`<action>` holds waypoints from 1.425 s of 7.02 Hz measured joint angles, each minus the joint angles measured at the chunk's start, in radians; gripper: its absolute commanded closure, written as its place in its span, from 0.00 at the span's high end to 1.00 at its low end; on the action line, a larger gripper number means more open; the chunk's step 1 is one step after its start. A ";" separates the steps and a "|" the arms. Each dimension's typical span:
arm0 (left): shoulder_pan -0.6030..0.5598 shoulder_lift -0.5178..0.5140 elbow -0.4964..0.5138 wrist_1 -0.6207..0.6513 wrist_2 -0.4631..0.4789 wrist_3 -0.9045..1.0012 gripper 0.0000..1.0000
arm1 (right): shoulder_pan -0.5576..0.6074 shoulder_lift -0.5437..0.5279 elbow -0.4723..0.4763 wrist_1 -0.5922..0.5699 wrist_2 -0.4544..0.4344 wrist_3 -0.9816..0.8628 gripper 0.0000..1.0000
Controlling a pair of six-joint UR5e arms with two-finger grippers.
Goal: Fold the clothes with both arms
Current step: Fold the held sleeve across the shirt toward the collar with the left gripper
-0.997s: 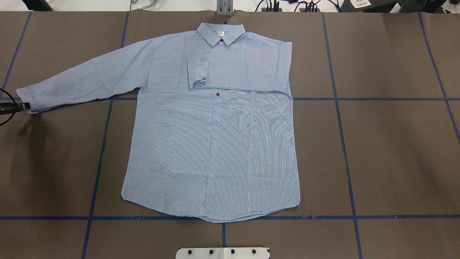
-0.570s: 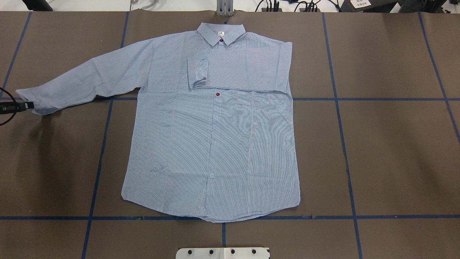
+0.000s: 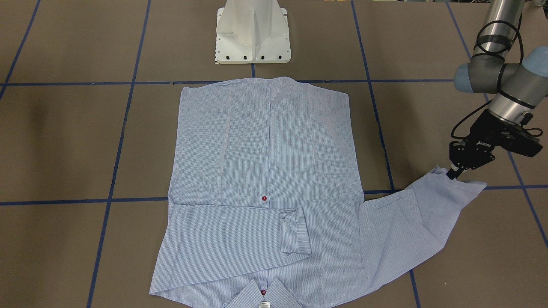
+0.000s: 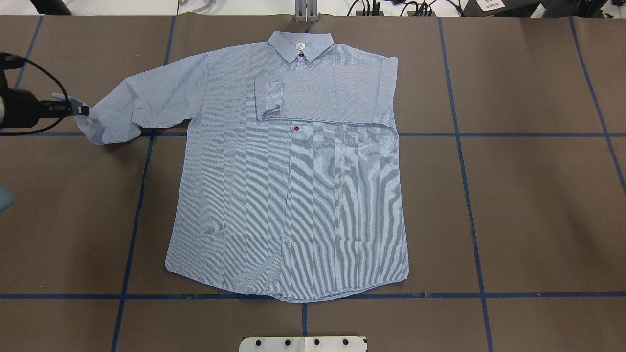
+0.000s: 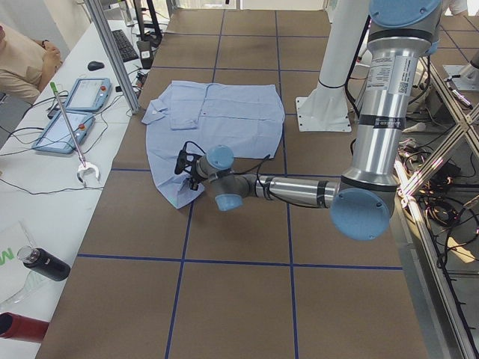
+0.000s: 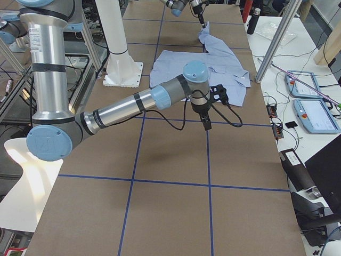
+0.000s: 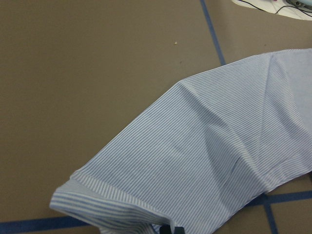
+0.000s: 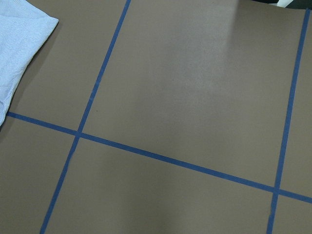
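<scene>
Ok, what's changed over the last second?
The left gripper, shut on the cuff, has lifted it and carried it inward toward the rest of the shirt, slightly toward the collar end. The sleeve, stretched out flat before, now buckles near its end. The shirt's body, collar and the other sleeve folded across the chest lie as before.

one shirt, two arms: left arm, right arm, one white pedestal
</scene>
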State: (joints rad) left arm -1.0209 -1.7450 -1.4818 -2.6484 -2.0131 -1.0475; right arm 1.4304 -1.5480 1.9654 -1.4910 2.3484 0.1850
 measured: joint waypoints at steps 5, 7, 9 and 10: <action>0.232 -0.529 -0.026 0.564 0.133 -0.166 0.00 | -0.001 0.002 -0.004 0.000 0.000 0.002 1.00; 0.270 -0.714 0.085 0.597 0.142 -0.208 0.00 | -0.001 0.002 -0.005 0.000 0.000 0.002 1.00; 0.302 -0.853 0.236 0.598 0.186 -0.216 0.00 | -0.001 0.002 -0.005 -0.001 0.000 0.002 1.00; 0.313 -0.894 0.290 0.596 0.205 -0.216 0.00 | -0.001 0.002 -0.006 0.000 0.000 0.003 1.00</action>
State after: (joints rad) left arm -0.7077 -2.6388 -1.1919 -2.0521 -1.8084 -1.2634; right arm 1.4297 -1.5463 1.9596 -1.4914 2.3485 0.1882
